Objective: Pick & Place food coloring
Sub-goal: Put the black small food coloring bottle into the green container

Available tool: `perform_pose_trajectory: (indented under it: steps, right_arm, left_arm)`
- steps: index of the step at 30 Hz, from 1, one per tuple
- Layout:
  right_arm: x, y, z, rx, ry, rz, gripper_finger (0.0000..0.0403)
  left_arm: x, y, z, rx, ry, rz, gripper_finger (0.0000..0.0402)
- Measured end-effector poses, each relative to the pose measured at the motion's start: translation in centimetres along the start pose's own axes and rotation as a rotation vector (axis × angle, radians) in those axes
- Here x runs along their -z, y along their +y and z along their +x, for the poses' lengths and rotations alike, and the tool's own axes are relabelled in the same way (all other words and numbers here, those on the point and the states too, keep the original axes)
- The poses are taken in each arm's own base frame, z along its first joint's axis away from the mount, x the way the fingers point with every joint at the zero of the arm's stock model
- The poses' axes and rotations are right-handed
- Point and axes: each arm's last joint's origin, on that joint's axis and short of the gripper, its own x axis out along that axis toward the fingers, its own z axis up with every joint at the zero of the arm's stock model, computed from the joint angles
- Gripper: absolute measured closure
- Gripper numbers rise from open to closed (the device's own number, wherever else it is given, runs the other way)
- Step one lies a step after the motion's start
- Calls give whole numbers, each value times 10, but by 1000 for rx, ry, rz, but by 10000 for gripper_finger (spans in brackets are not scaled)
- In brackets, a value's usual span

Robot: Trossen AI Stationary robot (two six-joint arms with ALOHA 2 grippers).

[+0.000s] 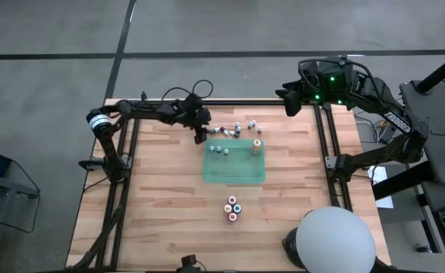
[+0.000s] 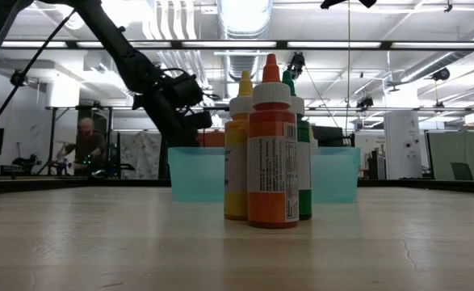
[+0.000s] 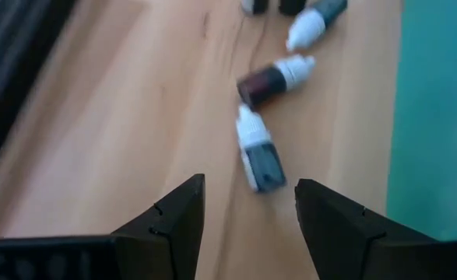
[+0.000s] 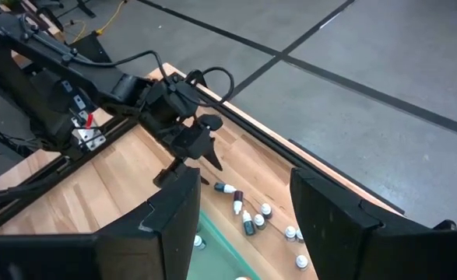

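- Food coloring bottles (image 1: 236,127) lie scattered on the wooden table (image 1: 169,205) at twelve o'clock of the green mat (image 1: 234,163); three small ones stand on the mat's far edge with the yellow-orange dropper bottle (image 1: 256,146), and four more stand grouped (image 1: 233,207) toward six o'clock.
- We have the left gripper (image 1: 200,129) at the mat's eleven o'clock corner, fingers spread and empty.
- In the left wrist view a fallen dark bottle with a white cap (image 3: 258,151) lies just ahead of the gap between our fingers (image 3: 170,225), a brown one (image 3: 275,76) beyond it.
- We judge this the approach step: nothing is picked yet.
- Next we need to come down over the dark bottle, line the fingers across its body and close.
- Our right gripper (image 4: 236,225) waits raised off the table's one o'clock corner, fingers apart, holding nothing.
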Motion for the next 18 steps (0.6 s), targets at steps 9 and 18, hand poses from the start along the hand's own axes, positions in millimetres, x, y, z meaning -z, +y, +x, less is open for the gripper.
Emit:
perform_pose_trajectory:
  steps: [9,18]
  right_arm:
    - [1,0,0,4,11,-1,213]
    - [3,-1,0,12,30,0,213]
  left_arm:
    - [-20,8,4,12,84,-3,229]
    - [-39,12,1,24,162,-18,229]
